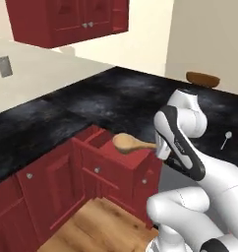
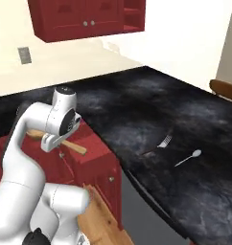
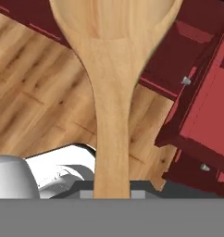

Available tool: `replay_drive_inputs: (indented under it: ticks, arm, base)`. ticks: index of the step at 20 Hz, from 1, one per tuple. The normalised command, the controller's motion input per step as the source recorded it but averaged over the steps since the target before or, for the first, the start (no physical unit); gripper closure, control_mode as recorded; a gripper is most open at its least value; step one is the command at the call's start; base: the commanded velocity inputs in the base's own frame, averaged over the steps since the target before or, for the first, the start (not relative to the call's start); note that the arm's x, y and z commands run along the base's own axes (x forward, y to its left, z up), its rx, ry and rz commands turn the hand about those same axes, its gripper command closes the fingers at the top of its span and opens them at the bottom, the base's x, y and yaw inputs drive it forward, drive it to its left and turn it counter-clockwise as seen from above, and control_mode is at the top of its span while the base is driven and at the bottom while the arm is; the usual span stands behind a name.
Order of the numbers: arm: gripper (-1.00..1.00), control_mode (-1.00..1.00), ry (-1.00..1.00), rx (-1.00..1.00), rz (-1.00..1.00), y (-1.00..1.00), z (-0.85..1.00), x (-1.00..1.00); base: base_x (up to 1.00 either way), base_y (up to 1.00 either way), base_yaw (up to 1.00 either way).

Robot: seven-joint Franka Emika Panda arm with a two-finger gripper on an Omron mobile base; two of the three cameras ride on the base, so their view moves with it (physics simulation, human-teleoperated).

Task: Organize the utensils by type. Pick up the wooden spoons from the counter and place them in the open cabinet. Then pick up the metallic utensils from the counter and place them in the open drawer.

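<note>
My gripper (image 3: 113,187) is shut on the handle of the tan wooden spoon (image 3: 111,92), whose round bowl points away from the hand. In the left base view the wooden spoon (image 1: 127,143) hangs level just over the open drawer (image 1: 99,141), off the front edge of the black counter (image 1: 116,98). In the right base view the gripper (image 2: 53,141) holds the spoon (image 2: 74,147) beside the drawer (image 2: 96,139). A fork (image 2: 164,140) and a small silver teaspoon (image 2: 190,158) lie on the counter (image 2: 161,105). The red wall cabinet (image 1: 67,19) hangs high at the back, its open side (image 2: 134,14) to the right.
A brown chair stands behind the counter's far right edge. A wall outlet (image 1: 5,66) is on the cream wall. Red floor cabinets (image 1: 47,182) stand under the counter, with wooden floor (image 1: 96,226) below the hand. The teaspoon (image 1: 225,140) lies right of the arm.
</note>
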Motion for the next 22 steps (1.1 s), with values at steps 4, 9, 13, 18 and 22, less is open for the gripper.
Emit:
replay_drive_inputs:
  ticks: [4,9,13,18,22]
  arm:
    - [1.00,1.00,0.00,0.00,0.00,0.00,0.00,0.00]
    - [1.00,1.00,0.00,0.00,0.00,0.00,0.00,0.00]
    - [1.00,1.00,0.00,0.00,0.00,0.00,0.00,0.00]
    - [1.00,1.00,0.00,0.00,0.00,0.00,0.00,0.00]
    - [1.00,1.00,0.00,0.00,0.00,0.00,0.00,0.00]
  base:
    - [-0.09,0.00,1.00]
    - [-0.09,0.02,1.00]
    - [-0.21,0.34,1.00]
    - [-0.13,0.64,0.85]
    - [0.19,0.95,0.33]
